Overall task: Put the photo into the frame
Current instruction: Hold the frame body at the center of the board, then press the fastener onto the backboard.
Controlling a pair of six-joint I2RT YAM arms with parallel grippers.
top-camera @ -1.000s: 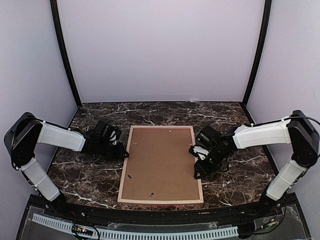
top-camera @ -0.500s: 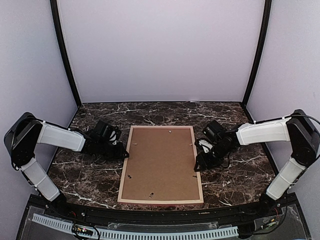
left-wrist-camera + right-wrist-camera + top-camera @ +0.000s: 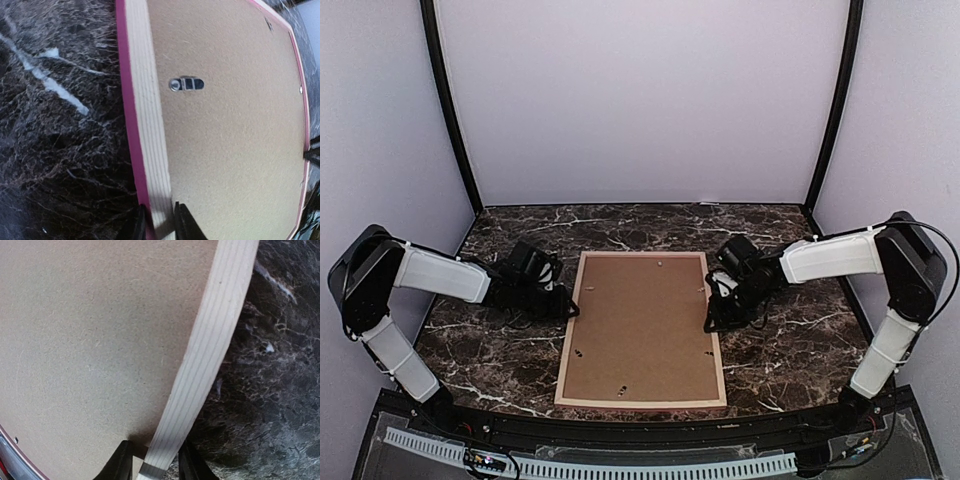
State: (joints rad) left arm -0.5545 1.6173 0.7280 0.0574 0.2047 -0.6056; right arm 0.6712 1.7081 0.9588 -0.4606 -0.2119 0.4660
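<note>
Two claws flank the frame (image 3: 640,403), which lies face down on the table (image 3: 500,365), its long axis running from near to far, a brown backing board (image 3: 640,320) seated in it. Partway up, the left claw (image 3: 565,306) straddles the left rail; the right claw (image 3: 710,320) straddles the right rail, jaws apart, a sliver of gap on the board side. The photo is not visible; whether it lies under the board cannot be told.
</note>
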